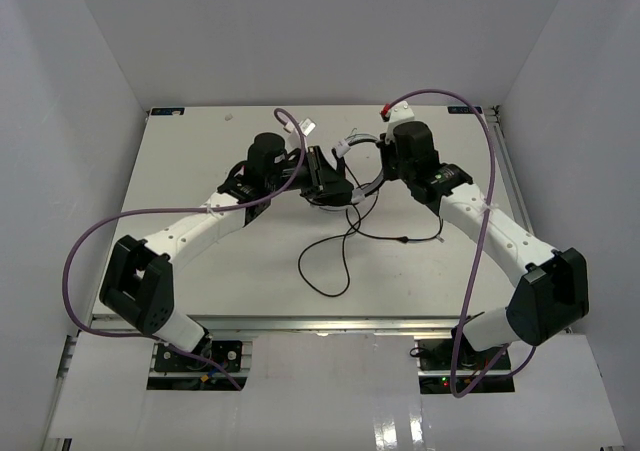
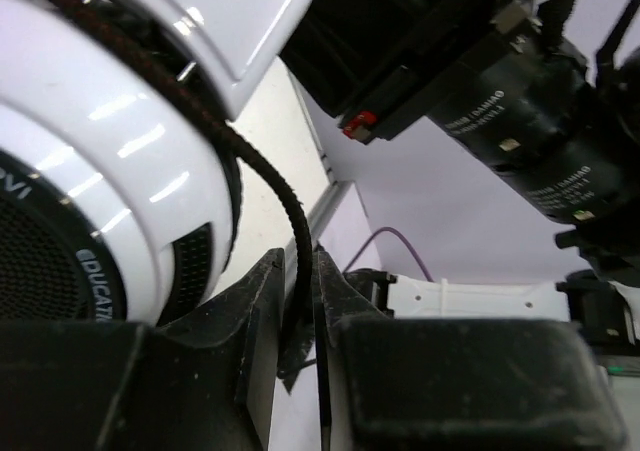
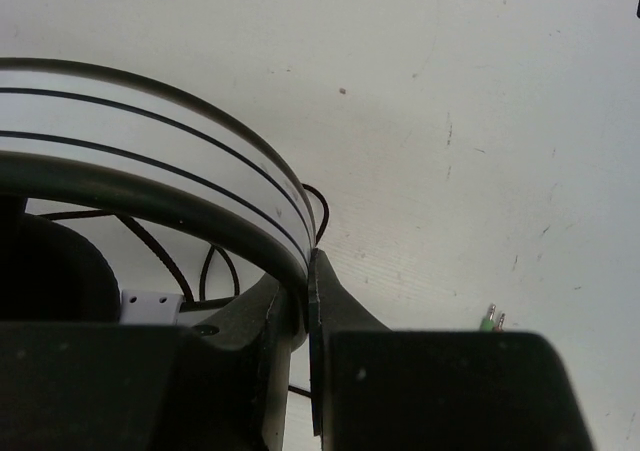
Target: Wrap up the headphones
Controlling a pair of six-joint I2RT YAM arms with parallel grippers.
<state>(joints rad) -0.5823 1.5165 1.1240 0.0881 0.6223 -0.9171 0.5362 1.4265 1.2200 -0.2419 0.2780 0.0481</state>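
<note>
Both arms reach inward and meet over the middle of the table [image 1: 200, 261], a little toward its far side. The headphones [image 1: 352, 143] sit between the two wrists, mostly hidden from above by the black gripper bodies.

Left gripper [image 2: 298, 316]: jaws nearly together, with the braided black cable [image 2: 290, 211] running loose through the narrow slot between them. The cable rises from the slot and curves up and left along the rim of the white earcup [image 2: 110, 161]. The earcup fills the left of that wrist view, just beside the left finger; a black mesh grille shows on its face. The right arm's dark body is close above and to the right.

Right gripper [image 3: 308, 286]: closed on the headband [image 3: 150, 121]. The white band with thin black stripes and a dark underside arcs in from the left and ends between the fingers. A dark earcup pad shows at lower left under the arc.

The cable's loose length lies on the table nearer the grippers than the bases, in an open loop [image 1: 335, 266]. One strand runs right to the small plug [image 3: 490, 319], which rests on the surface well clear of both grippers.

I cannot tell whether the earcups touch the table.

A purple cable [image 1: 80, 261] loops out from the left arm.
</note>
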